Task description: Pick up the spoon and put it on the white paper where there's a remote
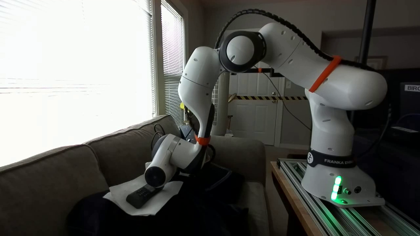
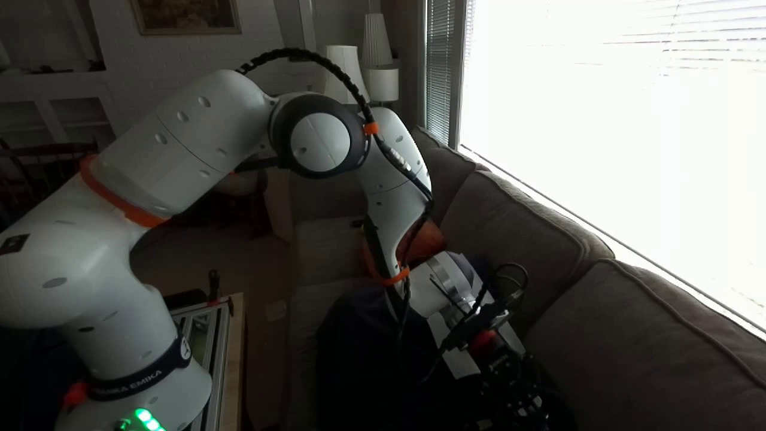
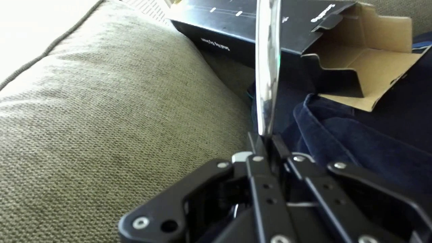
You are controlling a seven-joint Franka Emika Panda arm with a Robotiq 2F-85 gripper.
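In the wrist view my gripper is shut on the shiny metal spoon, which points away from the fingertips toward the top edge. Only a slim length of it shows; its far end is out of frame. The white paper lies rumpled on dark cloth on the sofa. The black remote lies on it, its far end partly behind the wrist. In an exterior view the paper is partly covered by the arm, the gripper is beyond it, and the remote is hidden. The spoon cannot be made out in either exterior view.
A black box with an open cardboard end lies ahead of the gripper in the wrist view. The sofa back cushion rises close on the left there. Dark blue cloth covers the seat. Cables loop near the wrist.
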